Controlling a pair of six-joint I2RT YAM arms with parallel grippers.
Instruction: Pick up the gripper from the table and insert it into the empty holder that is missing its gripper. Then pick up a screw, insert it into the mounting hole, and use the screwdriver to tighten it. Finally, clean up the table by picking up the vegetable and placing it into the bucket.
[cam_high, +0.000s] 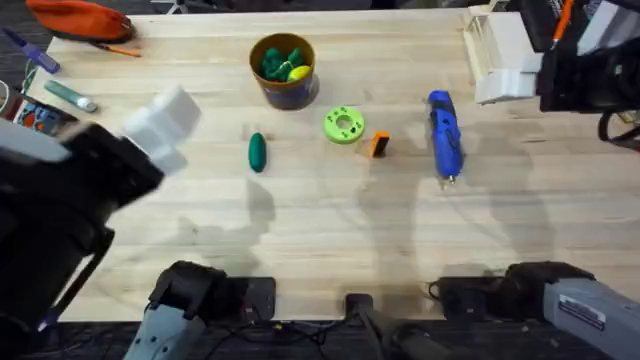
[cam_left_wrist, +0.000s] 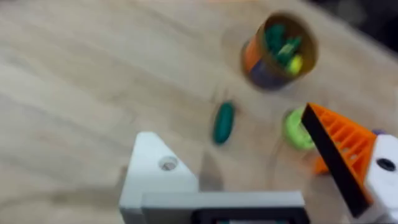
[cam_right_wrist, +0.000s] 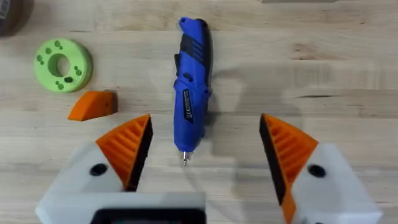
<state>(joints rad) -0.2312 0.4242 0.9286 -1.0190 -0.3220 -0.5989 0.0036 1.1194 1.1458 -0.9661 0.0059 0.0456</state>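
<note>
Gripper (cam_high: 378, 145), the small orange block, lies on the worktop (cam_high: 320, 230) between the lime-green disc (cam_high: 343, 124) and the screwdriver (cam_high: 444, 134); the holder (cam_left_wrist: 158, 171) on the left arm is bare; vegetable (cam_high: 257, 152) lies left of the disc, outside the bucket (cam_high: 284, 70); every step remains; right jaws (cam_right_wrist: 202, 155) wide, gripping nothing; left jaws wide too.

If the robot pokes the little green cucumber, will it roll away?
Probably, a bit. The cucumber looks smooth and rounded, lying alone on the bare table, so a sideways nudge could roll it. It seems small and stiff, likely light, and may slip between hard fingers.
</note>
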